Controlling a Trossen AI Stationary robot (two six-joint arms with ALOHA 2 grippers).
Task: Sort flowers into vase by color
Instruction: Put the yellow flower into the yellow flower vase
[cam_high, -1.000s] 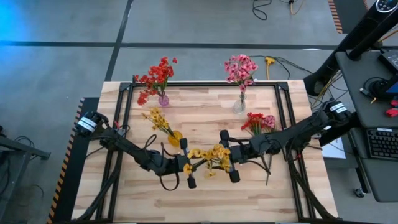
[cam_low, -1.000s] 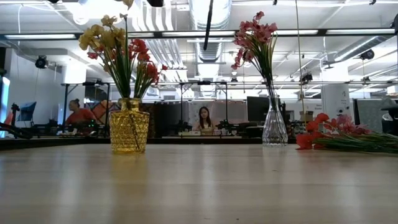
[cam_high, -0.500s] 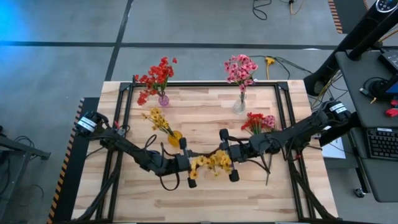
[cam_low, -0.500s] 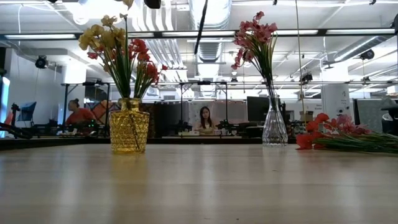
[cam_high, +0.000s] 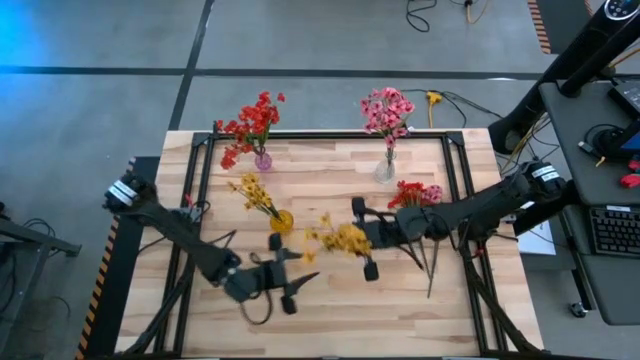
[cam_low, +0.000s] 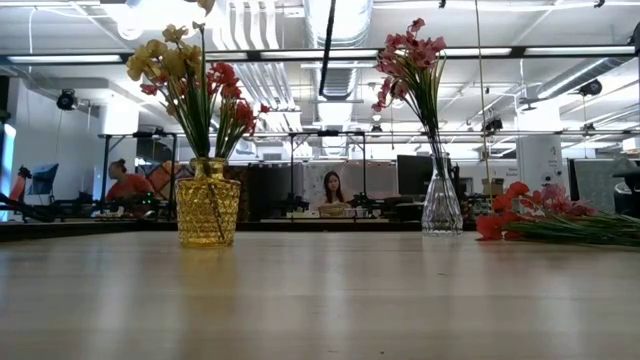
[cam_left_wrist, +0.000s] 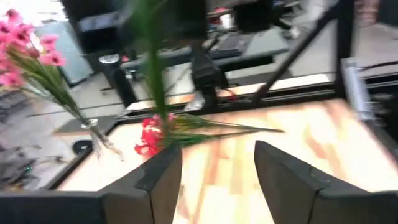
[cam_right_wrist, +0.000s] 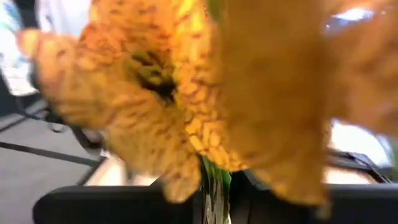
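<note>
A yellow flower sprig (cam_high: 340, 238) hangs above the table's middle with my right gripper (cam_high: 352, 242) shut on it. Its blossoms (cam_right_wrist: 186, 81) fill the right wrist view. My left gripper (cam_high: 303, 280) stands open near the front left of the sprig, with nothing between its fingers (cam_left_wrist: 158, 180). A yellow vase (cam_high: 282, 221) holds yellow flowers, a small purple vase (cam_high: 263, 160) holds red ones, and a clear vase (cam_high: 386, 168) holds pink ones. A bundle of red and pink flowers (cam_high: 416, 195) lies flat on the table at the right. My right gripper pinches the sprig's green stem (cam_right_wrist: 214, 186) between its two fingers, just under the yellow blossoms. The fingers come in roughly level from the table's right. The sprig is lifted clear of the table, its blossoms out past the fingertips.
The yellow vase (cam_low: 208, 210) and the clear vase (cam_low: 441, 205) stand upright on the far half of the table, the flower bundle (cam_low: 540, 222) at the right. A black frame (cam_high: 330, 137) rims the tabletop. People sit at desks in the room behind.
My left gripper has opened, let go of the yellow sprig and drawn back toward the table's near left. My right gripper has shut on the sprig and carried it a little toward the far edge.
</note>
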